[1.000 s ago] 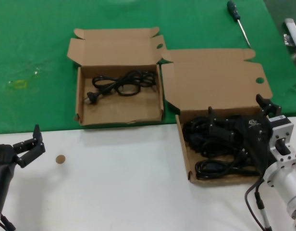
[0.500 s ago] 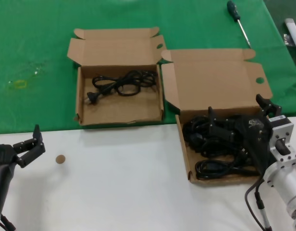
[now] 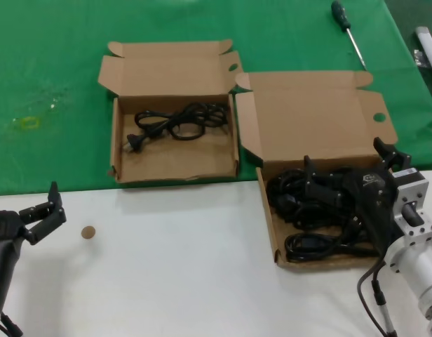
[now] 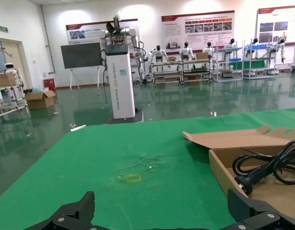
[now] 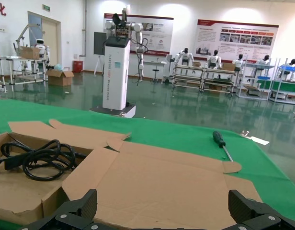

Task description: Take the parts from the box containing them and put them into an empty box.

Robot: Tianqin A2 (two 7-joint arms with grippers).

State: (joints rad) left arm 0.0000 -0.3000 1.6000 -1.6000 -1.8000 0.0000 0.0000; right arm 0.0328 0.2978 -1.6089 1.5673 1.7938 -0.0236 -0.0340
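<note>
- Nothing is changing between the earlier head frames and this one: both arms are staying put and the boxes and cords are lying just as they were.
- My right gripper (image 3: 349, 186) is hovering above the big box (image 3: 311, 123) at the near right, its black body over the heap of cords (image 3: 300, 203) inside.
- Its fingers are standing wide apart; in the right wrist view the two tips (image 5: 73, 211) are showing at opposite sides of the frame, with the big box's lid flap between them. I am not seeing a cord caught between them.
- The right arm is coming in from the near right corner, its silver wrist hanging just outside the box's near right corner.
- My left gripper (image 3: 44, 210) is waiting at the near left over the white table (image 3: 174, 281), well apart from both boxes, its fingers spread open.
- The small box (image 3: 170, 77) is sitting on the green mat (image 3: 55, 70) to the far left of the big one, their side walls nearly touching, and one cord (image 3: 177, 121) is already lying inside it.
- A small brown disc (image 3: 88, 232) is lying on the table near the left gripper.
- A screwdriver (image 3: 348, 31) is lying on the mat beyond the big box, at the far right.
</note>
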